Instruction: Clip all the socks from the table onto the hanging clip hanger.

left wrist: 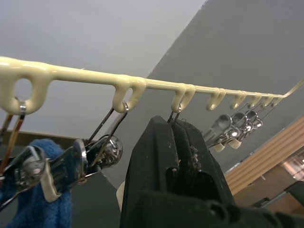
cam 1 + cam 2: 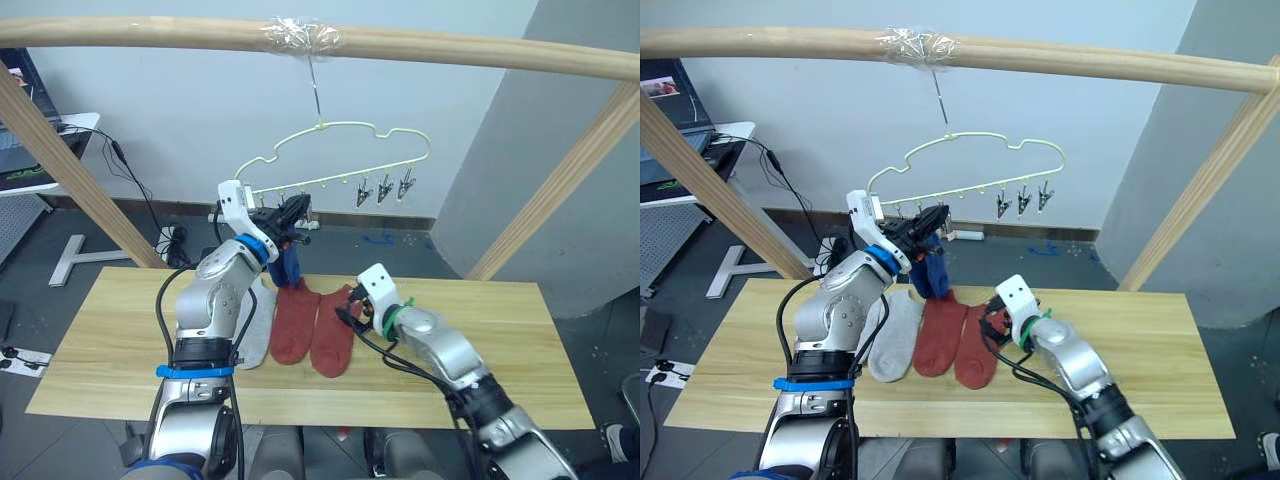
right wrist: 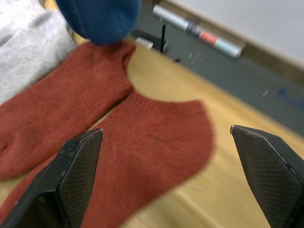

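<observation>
The clip hanger [image 2: 330,160] is thin pale yellow wire with a wavy top, hung by its metal hook from the wooden pole [image 2: 420,45] above the far edge of the table [image 2: 500,340]; a row of small silver clips dangles from its lower bar, three of them [image 2: 384,189] bunched near its right end. The left gripper [image 2: 292,213] is raised to the left part of that bar, its black fingers pressed together around a clip [image 1: 175,116]; a blue sock [image 2: 930,275] hangs from the clips just beside it, its toe reaching down to the far edge of the table. On the light wooden top, near the middle, lie two grey socks [image 2: 895,335] and two rust red socks [image 2: 310,325] side by side, touching along their lengths. The right gripper [image 3: 166,137] hovers over the right red sock [image 3: 152,152], its fingers spread wide and holding nothing.
</observation>
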